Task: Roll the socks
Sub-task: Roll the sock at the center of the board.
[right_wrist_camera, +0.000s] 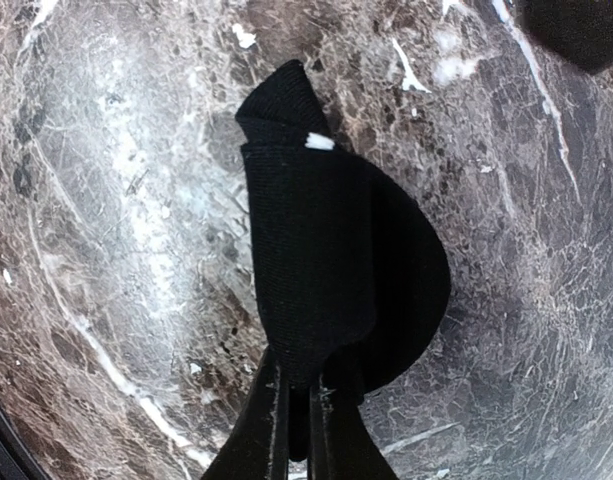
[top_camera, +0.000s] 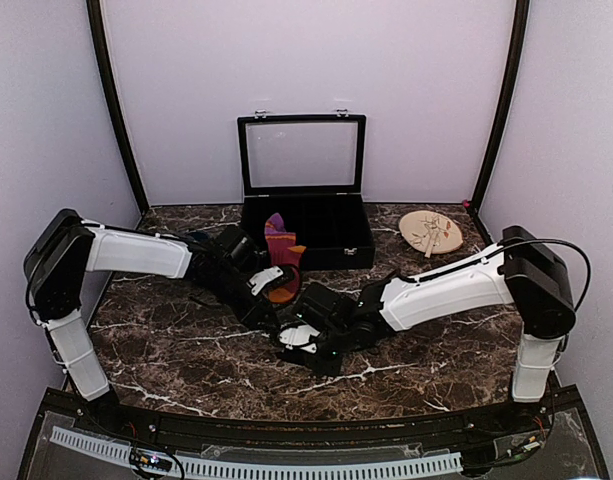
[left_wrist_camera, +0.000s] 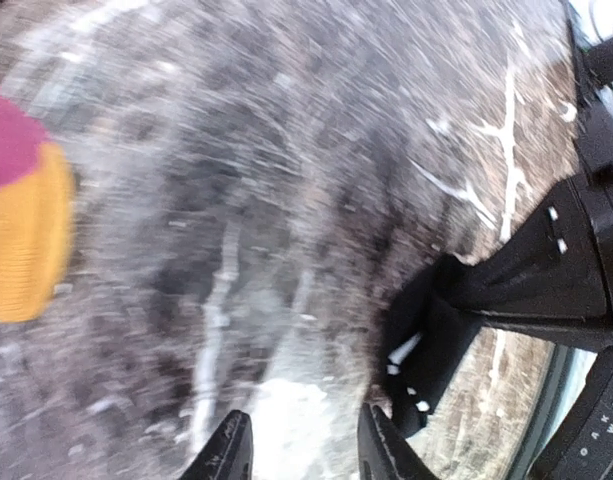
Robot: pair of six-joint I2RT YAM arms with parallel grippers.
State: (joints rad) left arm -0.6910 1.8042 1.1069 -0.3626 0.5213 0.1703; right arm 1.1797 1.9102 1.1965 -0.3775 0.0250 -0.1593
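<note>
The black sock [right_wrist_camera: 311,230] is folded over on the marble table, one white mark showing near its top. My right gripper [right_wrist_camera: 301,425] is shut on its near end, low over the table; in the top view this gripper [top_camera: 304,345] sits mid-table. The maroon-red sock [top_camera: 279,243] with purple bands lies over the front edge of the black box, its orange end [top_camera: 283,292] by my left gripper [top_camera: 268,305]. In the blurred left wrist view my left gripper [left_wrist_camera: 301,435] is open and empty over bare marble. The orange toe [left_wrist_camera: 21,235] is at its far left and the black sock [left_wrist_camera: 426,350] at its right.
An open black box [top_camera: 304,215] with a glass lid stands at the back centre. A round wooden plate [top_camera: 431,232] lies at the back right. The two arms meet close together at the table's middle. The right arm's body [left_wrist_camera: 586,250] fills the left wrist view's right edge.
</note>
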